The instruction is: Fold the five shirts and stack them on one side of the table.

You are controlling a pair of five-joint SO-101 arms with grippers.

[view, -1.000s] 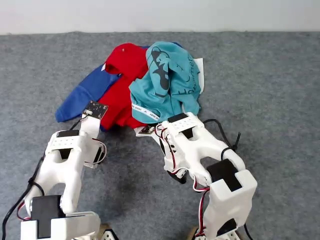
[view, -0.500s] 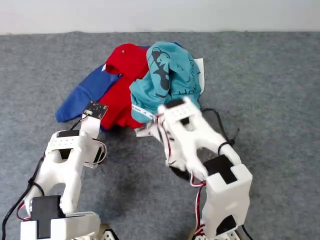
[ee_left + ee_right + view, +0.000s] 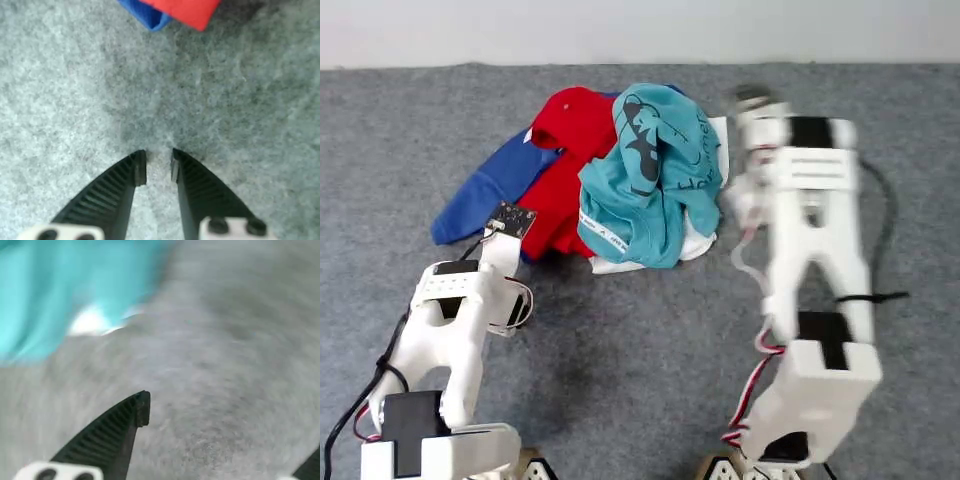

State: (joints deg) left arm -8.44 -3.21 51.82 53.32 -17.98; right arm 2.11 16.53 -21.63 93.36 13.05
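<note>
Shirts [image 3: 630,180] lie unfolded in one heap at the far middle of the counter [image 3: 420,110], the teal shirt [image 3: 655,170] uppermost, much as they lay a second ago. What has changed is the right arm [image 3: 810,200]: it has swung from the heap's near edge round to its right side, its right hand [image 3: 227,435] spread wide and holding nothing. The left hand [image 3: 158,167] waits over bare counter near the blue shirt [image 3: 150,12], jaws barely parted and empty. No fold has begun, and I judge this a repositioning for a fresh grip.
</note>
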